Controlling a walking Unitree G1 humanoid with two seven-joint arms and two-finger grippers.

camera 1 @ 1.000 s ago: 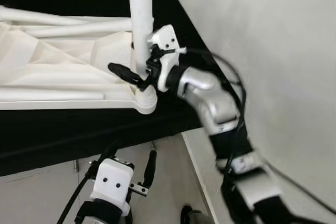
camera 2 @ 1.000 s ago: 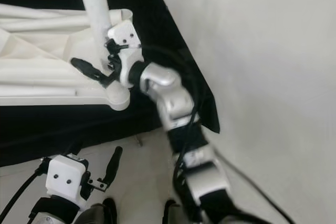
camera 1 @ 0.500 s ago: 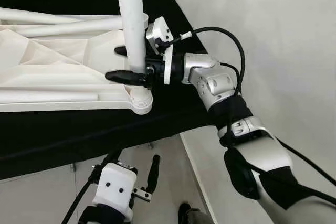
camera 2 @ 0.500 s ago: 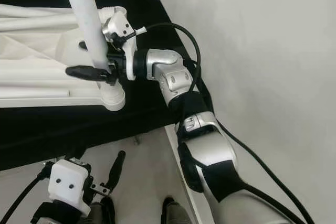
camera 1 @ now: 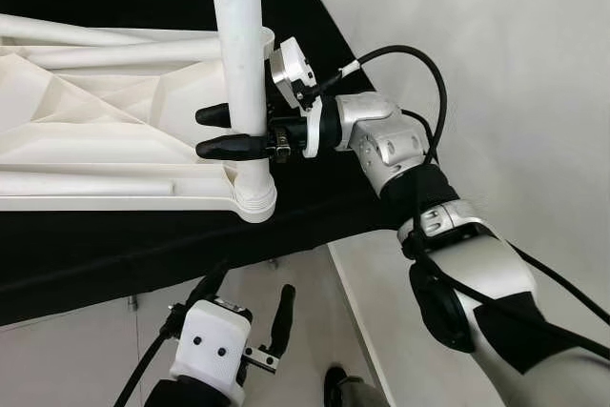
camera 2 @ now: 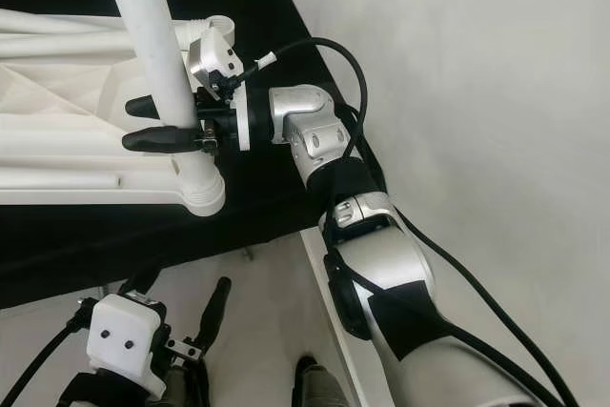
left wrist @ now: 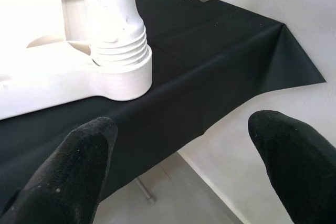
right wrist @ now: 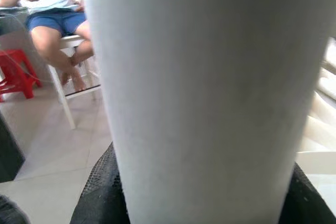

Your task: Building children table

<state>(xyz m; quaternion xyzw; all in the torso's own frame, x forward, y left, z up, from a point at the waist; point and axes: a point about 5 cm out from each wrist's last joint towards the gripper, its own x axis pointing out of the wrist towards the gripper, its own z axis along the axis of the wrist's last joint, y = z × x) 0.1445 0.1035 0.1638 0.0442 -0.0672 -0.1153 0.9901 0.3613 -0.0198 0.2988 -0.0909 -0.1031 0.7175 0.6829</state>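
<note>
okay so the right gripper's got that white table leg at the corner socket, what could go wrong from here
1. The table leg has threads still showing above the corner socket, so it may not be fully seated. Turning it at a tilt could cross-thread it.
2. The right gripper holds a smooth round tube with two thin fingers. It might slip around the leg instead of turning it.
3. The upturned tabletop lies near the edge of the black-covered surface, and the left gripper hangs low, open, not bracing it. Torque could shift it.

White table leg, black cloth
</note>
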